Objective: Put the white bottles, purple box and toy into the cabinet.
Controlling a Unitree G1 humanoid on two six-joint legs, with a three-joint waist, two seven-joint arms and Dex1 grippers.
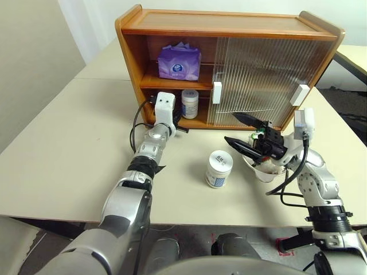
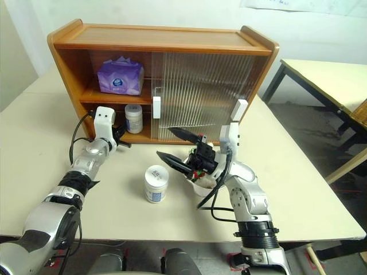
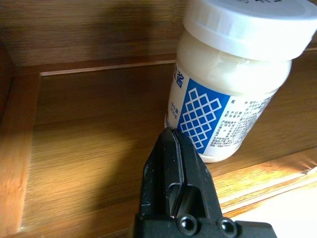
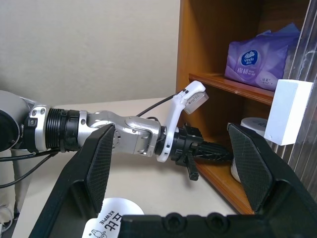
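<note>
Cabinet [image 1: 229, 26]: you have it at the far side of the table [image 1: 69, 172], its left half open, the ribbed sliding doors [image 1: 258, 80] covering the right half.
Purple box [image 1: 179, 62]: on the upper shelf, left half, already inside.
Bottle 1 [image 1: 190, 103]: upright on the lower shelf, just left of the door's edge and its white handle [image 1: 217, 92].
Bottle 2 [image 1: 219, 168]: upright on the table, near the middle, well in front of the cabinet and left of your right gripper.
Toy [image 2: 198, 175]: you can see a bit of red and green under the right gripper, sitting in a pale bowl [image 1: 265, 172]; mostly hidden.
Left gripper [image 3: 171, 148]: fingers pressed together, holding nothing; its tip sits at the open lower shelf, just beside bottle 1. Touching or not, you cannot tell.
Right gripper [image 1: 241, 130]: jaws spread wide, empty, pointing left above the bowl, in front of the closed doors.
Right wrist view: looks between its 2 fingers at your left arm reaching to the lower shelf.
</note>
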